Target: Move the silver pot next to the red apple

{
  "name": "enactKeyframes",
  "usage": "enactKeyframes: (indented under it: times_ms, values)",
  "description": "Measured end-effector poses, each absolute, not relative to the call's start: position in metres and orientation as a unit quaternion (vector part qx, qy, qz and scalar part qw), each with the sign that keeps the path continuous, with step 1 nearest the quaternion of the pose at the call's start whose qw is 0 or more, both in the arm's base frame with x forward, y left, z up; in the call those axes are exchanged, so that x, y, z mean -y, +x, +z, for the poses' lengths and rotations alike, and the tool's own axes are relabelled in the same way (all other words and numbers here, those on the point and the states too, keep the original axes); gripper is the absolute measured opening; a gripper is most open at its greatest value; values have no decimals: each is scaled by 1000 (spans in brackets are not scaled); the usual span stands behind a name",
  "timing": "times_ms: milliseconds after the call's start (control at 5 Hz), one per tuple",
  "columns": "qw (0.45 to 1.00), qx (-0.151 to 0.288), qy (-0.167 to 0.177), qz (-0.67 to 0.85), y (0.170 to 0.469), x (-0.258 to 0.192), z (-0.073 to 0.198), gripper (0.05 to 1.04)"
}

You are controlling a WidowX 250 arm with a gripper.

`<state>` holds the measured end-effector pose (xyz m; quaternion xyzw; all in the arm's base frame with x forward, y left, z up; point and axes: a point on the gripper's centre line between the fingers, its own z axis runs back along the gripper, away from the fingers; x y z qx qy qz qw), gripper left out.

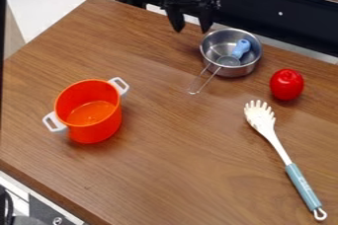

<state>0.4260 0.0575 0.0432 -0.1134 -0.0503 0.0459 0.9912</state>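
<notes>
1. Gripper [191,25]: at the far edge of the wooden table [155,172], hanging down with its two black fingers [176,20] spread well apart. The gap between them is unoccupied – the gripper is open and grips nothing. Its right finger is near the far-left rim of the silver pot.
2. Silver pot [212,47]: upright on the far right part of the table, round, with a shiny metal wall and an open top. A small utensil with a light blue handle [241,47] lies inside. A wire loop [192,92] extends over the near-left rim towards the table; whether it belongs to the pot or to the utensil cannot be told.
3. Red apple [286,85]: right of the silver pot and somewhat nearer, glossy and rounded. The two are near one another but apart.
4. Serving utensil [259,116]: on the right, its white toothed head just nearer than the apple, its blue-green grip reaching towards the near right corner.
5. Orange pot [92,131]: upright on the left, open-topped – one white handle at its far right side, the other at its near left.
</notes>
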Motion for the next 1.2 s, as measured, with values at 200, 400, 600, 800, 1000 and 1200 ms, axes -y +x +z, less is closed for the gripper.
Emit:
enactKeyframes:
  times_ms: [200, 400, 600, 800, 1000, 1200]
  values:
    - [991, 66, -105, 56, 423, -63, 54, 995]
    - [991, 72, -100, 51, 411, -72, 66, 995]
    - [991, 71, -113, 27, 390, -80, 70, 995]
    - [992, 57, -115, -3, 363, -86, 69, 995]
    - [990, 57, -120, -36, 340, -75, 68, 995]
    - [987, 55, -128, -84, 306, -53, 75, 995]
